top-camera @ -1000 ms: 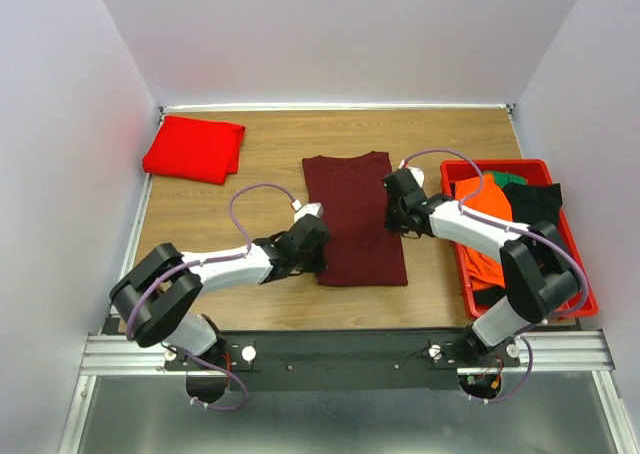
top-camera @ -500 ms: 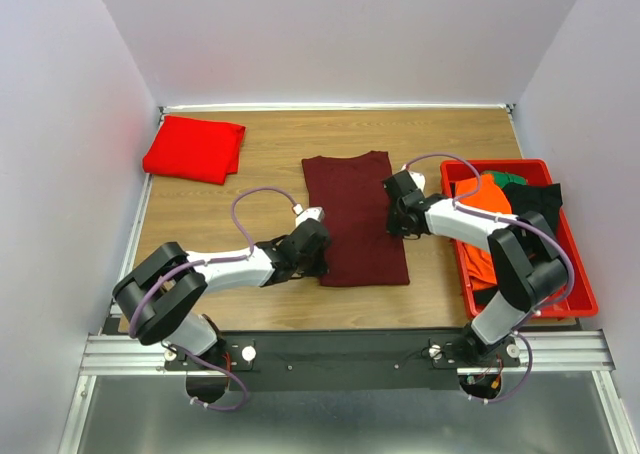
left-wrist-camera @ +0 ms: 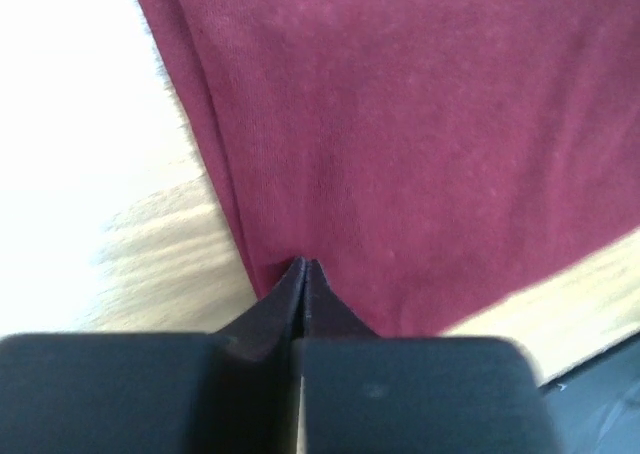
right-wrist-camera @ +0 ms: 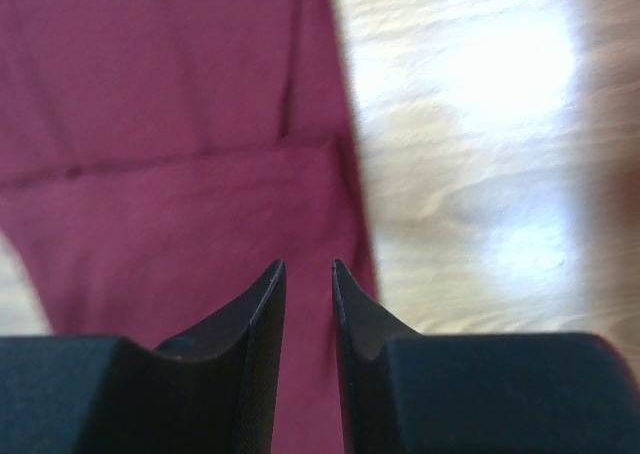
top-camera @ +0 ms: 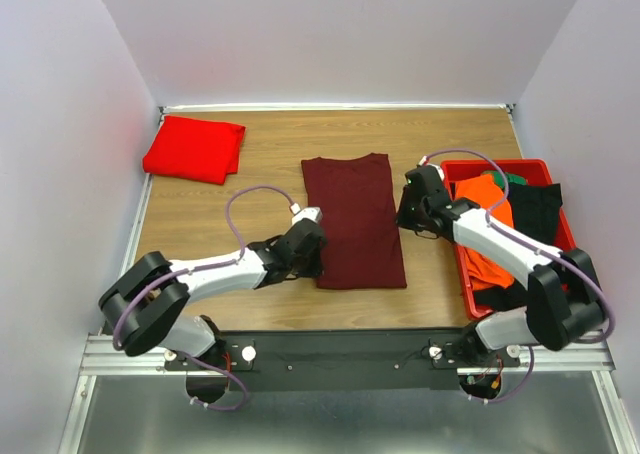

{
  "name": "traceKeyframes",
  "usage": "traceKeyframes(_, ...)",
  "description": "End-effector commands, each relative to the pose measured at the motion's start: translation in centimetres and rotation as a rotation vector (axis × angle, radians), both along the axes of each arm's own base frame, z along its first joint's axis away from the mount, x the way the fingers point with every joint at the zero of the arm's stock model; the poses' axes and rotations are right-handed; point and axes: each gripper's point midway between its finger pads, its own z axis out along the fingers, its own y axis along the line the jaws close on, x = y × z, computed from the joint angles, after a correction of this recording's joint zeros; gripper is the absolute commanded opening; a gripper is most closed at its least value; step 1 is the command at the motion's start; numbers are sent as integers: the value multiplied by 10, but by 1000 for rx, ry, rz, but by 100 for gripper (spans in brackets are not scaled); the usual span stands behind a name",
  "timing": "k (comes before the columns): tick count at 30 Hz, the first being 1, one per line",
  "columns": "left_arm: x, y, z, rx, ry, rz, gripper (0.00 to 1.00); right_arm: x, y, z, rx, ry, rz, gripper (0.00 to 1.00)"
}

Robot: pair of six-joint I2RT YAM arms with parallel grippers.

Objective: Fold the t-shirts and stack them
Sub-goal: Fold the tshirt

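- Wooden worktop (top-camera: pixel 260 164), white walls.
- Maroon t-shirt (top-camera: pixel 352 219) lies lengthwise between both end effectors.
- Left end effector (left-wrist-camera: pixel 303 266) closed, hem at its tips; right end effector (right-wrist-camera: pixel 308 264) slightly parted, empty, shirt edge beneath.

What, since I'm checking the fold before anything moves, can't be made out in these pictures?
Left wrist view: whether the shut left claw pinches the maroon t-shirt; its tips hide the hem.
Top view: red bin contents, partly covered by the right arm.
Top view: red t-shirt layers, too small.
Right wrist view: maroon t-shirt cut off by the frame.
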Motion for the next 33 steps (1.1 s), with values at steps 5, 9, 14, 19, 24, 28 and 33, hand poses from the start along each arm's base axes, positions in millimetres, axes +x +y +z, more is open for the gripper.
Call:
traceKeyframes(5, 5, -4, 62, -102, -107, -21, 17, -79, 30, -18, 126, 122, 88, 31)
traceKeyframes(9, -16, -1, 41, -107, -27, -52, 9, -107, 45, -26, 139, 145, 115, 30)
traceKeyframes(14, -46, 8, 0, -70, 74, -71, 5, -121, 29, -46, 103, 175, 63, 29)
traceKeyframes(19, -61, 13, -25, -25, 139, -67, 3, -126, 22, -56, 80, 195, 45, 29)
traceKeyframes(24, -61, 18, -22, -24, 132, -37, 3, -128, 18, -54, 77, 187, 45, 29)
traceKeyframes(28, -59, 20, -7, -29, 109, -27, 3, -127, 13, -40, 85, 157, 9, 30)
traceKeyframes(33, -60, 19, 22, -89, 72, -41, 13, -132, -2, -31, 67, 133, -40, 38)
